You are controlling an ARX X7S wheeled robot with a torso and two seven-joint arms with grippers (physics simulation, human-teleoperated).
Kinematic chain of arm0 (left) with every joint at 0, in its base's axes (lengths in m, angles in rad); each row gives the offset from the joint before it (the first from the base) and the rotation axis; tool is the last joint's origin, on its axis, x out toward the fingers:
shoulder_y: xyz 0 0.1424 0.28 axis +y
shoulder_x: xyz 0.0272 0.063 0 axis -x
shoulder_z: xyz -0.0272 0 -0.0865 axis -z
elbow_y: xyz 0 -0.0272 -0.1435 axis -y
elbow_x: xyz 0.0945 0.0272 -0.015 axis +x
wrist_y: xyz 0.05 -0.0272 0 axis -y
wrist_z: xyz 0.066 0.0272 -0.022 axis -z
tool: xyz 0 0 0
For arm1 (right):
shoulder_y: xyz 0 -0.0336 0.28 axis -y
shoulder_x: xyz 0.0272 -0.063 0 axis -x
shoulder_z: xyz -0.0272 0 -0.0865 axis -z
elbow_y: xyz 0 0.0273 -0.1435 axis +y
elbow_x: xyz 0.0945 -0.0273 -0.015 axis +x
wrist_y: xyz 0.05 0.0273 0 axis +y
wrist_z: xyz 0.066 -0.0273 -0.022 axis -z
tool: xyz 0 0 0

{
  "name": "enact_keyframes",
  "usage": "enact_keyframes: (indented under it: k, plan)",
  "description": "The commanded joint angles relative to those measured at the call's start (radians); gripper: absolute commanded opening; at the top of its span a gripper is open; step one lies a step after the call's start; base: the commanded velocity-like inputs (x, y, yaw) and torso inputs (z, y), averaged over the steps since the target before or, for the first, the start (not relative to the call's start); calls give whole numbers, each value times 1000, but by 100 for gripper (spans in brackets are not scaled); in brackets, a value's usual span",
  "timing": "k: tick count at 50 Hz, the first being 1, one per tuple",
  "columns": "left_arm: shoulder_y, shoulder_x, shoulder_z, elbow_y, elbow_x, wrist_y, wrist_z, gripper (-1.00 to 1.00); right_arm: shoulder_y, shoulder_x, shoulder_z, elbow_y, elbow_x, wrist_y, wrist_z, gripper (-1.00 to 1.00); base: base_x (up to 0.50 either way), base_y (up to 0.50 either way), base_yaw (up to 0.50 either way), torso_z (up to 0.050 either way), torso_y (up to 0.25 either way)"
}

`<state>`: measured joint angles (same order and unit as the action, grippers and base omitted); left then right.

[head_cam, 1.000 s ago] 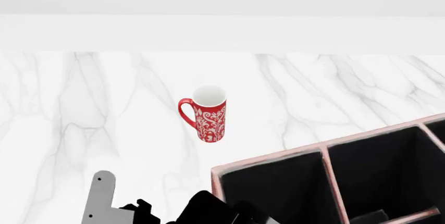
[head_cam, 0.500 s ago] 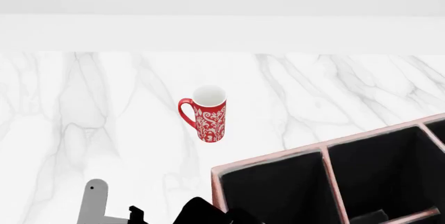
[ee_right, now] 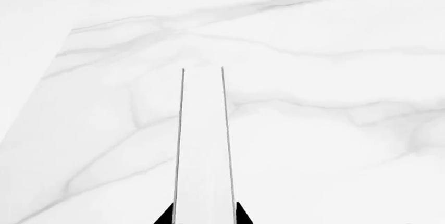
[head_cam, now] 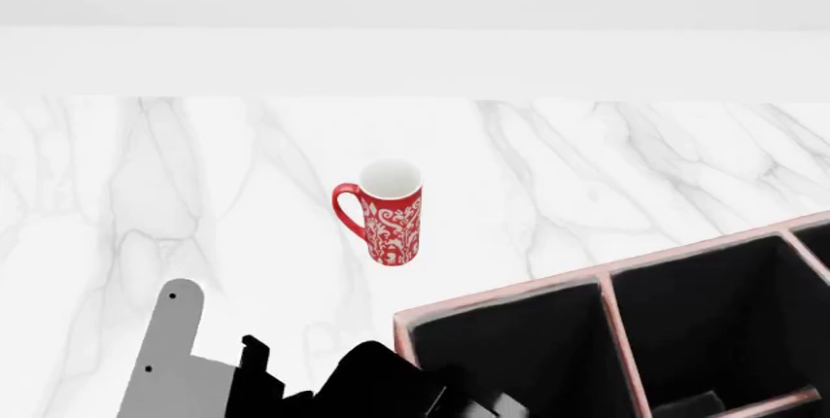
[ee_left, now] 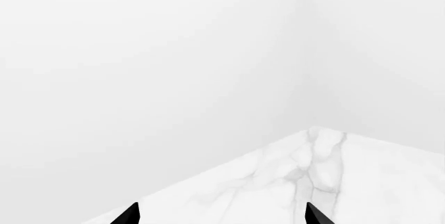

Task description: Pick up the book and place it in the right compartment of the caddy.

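In the right wrist view, my right gripper is shut on the book. Its white page edge, lined by thin dark cover edges, points away from the camera over the marble. In the left wrist view, my left gripper is open and empty, with only the black fingertips showing above the table corner. The caddy, reddish-brown with pink rims and black-lined compartments, fills the head view's lower right. The book and the right gripper show at the lower left of the head view.
A red patterned mug stands upright on the white marble table, beyond the caddy's left corner. The grey book and my black right gripper rise at the lower left, close to the caddy's left wall. A white wall runs behind the table.
My right arm dipped lower in the head view, then rose again and now shows more of the grey book. The mug and caddy have not moved.
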<state>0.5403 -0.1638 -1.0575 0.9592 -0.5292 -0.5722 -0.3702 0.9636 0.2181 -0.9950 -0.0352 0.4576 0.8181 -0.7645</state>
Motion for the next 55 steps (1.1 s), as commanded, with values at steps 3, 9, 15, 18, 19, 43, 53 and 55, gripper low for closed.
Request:
enact_keyframes:
  k: [3,9,15,18,19,43,53,55]
  plan:
    - [2,-3,5,-7,0,7,-1,100,64,-33,173,-92,87,174,155,-100,0,0,0,0,0]
    - [2,-8,2,-4,-7,3,-4,100,134,-53,272,-133,152,316,217,-100,0,0,0,0,2]
    - [8,-2,-8,-6,-13,11,0,100,220,-84,380,-148,212,492,293,-100,0,0,0,0,0]
    - [9,-2,-10,-8,-15,14,1,100,258,-94,427,-147,225,540,324,-100,0,0,0,0,3]
    - [10,-1,-11,-9,-15,16,2,100,274,-96,449,-142,222,547,340,-100,0,0,0,0,0]
    - [9,-8,-1,-10,-18,20,-3,100,482,-29,662,99,87,545,535,-100,0,0,0,0,1]
    - [9,-15,-2,-2,-26,13,-9,100,517,36,713,209,29,500,582,-100,0,0,0,0,1]
    - [10,-18,-3,3,-28,9,-12,100,527,52,720,225,19,501,591,-100,0,0,0,0,0]
